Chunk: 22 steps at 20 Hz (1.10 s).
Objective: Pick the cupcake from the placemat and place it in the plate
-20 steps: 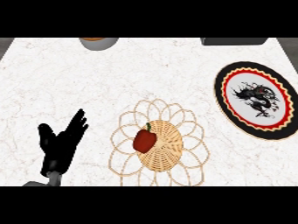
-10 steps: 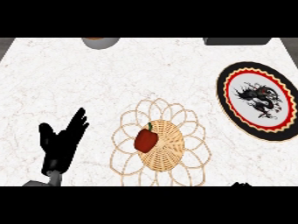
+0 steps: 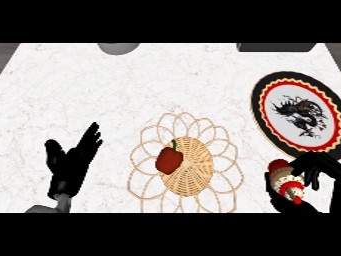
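A woven placemat [image 3: 202, 187] with looped edges lies at the counter's front middle. A dark red rounded thing [image 3: 169, 159] sits on its centre. To the right stands the round plate [image 3: 264, 102], red and black rimmed with a dragon picture. Just below the plate's front edge my right hand [image 3: 325, 171] comes in from the lower right corner. Its fingers are curled round a small cupcake-like thing [image 3: 284, 181] with a red top and pale ribbed side, which lies tilted off the placemat's right side. My left hand [image 3: 69, 164] rests open, fingers up, left of the placemat.
A grey bowl [image 3: 118, 47] shows partly at the counter's far edge, left of the middle. A dark flat object [image 3: 276, 47] sits at the far right edge. Bare marbled counter [image 3: 92, 95] stretches between the placemat and the far edge.
My right hand has come into view at the lower right, curled round the cupcake-like thing. The left hand and the red thing on the placemat have not moved.
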Motion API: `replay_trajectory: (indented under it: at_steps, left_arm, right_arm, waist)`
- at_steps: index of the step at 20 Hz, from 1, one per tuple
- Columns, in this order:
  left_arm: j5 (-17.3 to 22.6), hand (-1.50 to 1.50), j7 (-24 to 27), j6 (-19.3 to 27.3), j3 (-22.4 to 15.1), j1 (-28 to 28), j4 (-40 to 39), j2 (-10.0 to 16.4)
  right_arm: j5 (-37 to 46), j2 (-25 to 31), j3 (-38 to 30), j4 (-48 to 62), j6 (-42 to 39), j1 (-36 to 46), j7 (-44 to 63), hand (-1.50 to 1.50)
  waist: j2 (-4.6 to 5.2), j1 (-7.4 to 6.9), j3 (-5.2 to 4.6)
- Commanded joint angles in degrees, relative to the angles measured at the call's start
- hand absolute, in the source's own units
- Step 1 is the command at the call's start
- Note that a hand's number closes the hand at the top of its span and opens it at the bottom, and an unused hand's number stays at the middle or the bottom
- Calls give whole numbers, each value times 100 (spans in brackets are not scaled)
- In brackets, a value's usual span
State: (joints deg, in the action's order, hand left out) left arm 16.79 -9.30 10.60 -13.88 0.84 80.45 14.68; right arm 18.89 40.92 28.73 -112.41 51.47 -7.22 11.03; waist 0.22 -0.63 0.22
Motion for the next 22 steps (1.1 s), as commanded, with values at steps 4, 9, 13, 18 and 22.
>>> replay_trajectory:
  at_steps: [4,9,13,18,22]
  left_arm:
    - [-143,0,101,23,-29,276,-345,-229]
    - [-36,0,-24,-132,45,187,-283,-185]
    - [-170,0,60,-49,19,-85,43,-171]
    - [-239,0,74,-82,-84,185,-109,-348]
    - [-209,0,5,-196,9,157,-5,-149]
  right_arm:
    - [-1593,-532,-1233,2369,-365,1205,-1582,150]
    - [-2434,-624,-2125,4089,-1469,1917,-3010,150]
    - [-2738,-584,-2747,5521,-2307,2692,-3906,150]
    - [-2277,-595,-2552,7339,-2452,3579,-3405,150]
    - [-1563,-495,-1884,8179,-2922,4036,-3050,-150]
  waist:
    - [39,-56,2]
    - [37,-81,0]
    - [20,-95,-7]
    - [93,-280,-9]
    - [112,-419,-7]
